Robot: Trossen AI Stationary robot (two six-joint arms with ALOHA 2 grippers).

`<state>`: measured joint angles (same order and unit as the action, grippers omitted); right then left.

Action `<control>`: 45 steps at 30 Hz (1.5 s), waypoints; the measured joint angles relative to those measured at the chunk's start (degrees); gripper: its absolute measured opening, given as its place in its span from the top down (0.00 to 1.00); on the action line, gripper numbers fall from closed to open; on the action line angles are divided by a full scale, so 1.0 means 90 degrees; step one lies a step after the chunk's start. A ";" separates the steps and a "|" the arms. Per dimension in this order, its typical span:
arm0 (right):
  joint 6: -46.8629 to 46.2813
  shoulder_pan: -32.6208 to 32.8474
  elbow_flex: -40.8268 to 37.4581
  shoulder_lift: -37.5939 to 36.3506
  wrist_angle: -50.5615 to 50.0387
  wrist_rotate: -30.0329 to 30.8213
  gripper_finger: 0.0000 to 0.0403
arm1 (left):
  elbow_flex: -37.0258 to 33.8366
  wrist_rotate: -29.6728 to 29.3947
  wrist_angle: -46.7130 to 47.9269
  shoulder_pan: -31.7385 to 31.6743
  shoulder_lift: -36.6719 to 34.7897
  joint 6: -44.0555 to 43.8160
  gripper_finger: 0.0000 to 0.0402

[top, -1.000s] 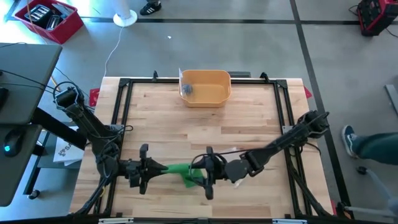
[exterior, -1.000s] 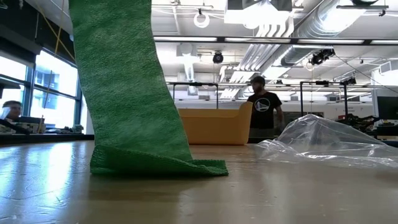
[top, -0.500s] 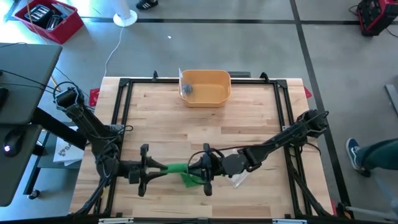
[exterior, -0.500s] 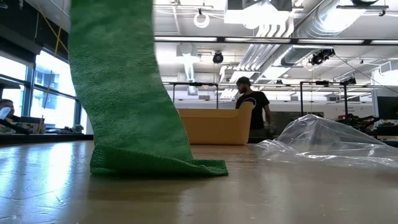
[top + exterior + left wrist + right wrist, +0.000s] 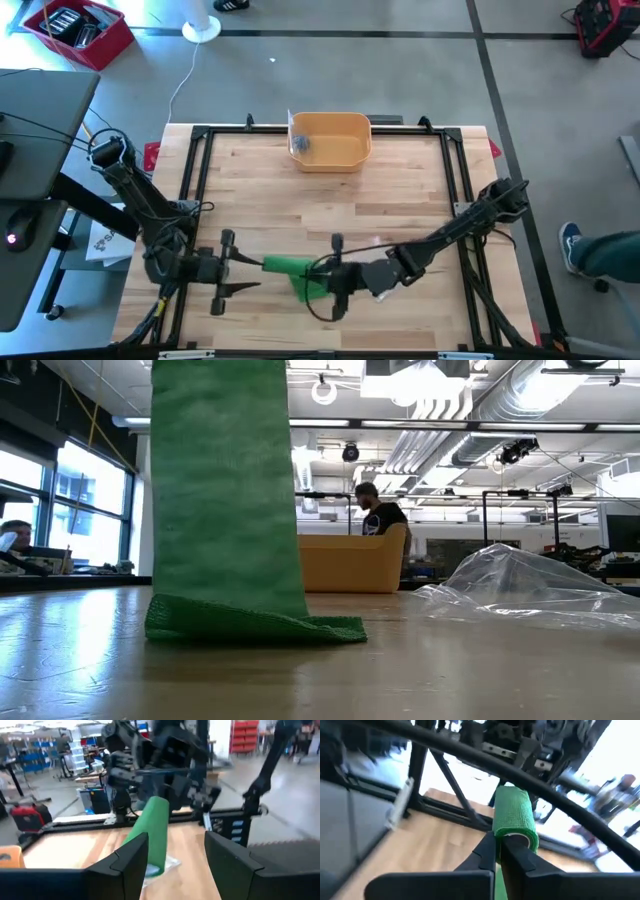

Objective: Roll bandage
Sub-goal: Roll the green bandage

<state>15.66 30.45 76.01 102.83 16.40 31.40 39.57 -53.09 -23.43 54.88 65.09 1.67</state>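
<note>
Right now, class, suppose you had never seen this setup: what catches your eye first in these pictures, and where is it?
The bright green bandage stands out, near the front edge of the wooden table. It hangs as a tall strip with its end folded flat on the wood, as the low view shows. The right gripper, jaws shut, holds its roll; the left gripper sits beside it with jaws open. An orange bin sits at the far edge, and crumpled clear plastic lies nearby.

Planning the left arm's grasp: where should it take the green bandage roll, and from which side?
Probably the free end of the roll, coming straight in from the left gripper side. The roll lies level, pointing at its open fingers; the right gripper is shut on the far end, and the tail hangs below.
</note>
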 joint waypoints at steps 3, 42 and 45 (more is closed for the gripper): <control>0.1144 0.0207 0.0000 0.0000 -0.0019 0.0320 0.99 | 0.0000 -0.0364 -0.0004 0.0173 -0.0119 -0.0409 0.53; 0.3312 0.0397 0.0005 -0.0005 -0.0078 0.1178 0.99 | -0.0005 0.2057 -0.0380 -0.1513 0.0447 -0.4200 0.59; 0.3247 0.0395 0.0005 -0.0005 -0.0084 0.1176 0.99 | -0.0005 0.2124 -0.0382 -0.1579 0.0456 -0.4003 0.65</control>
<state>44.89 34.00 76.05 102.78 15.65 41.98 39.53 -33.97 -26.86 40.67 69.19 -34.36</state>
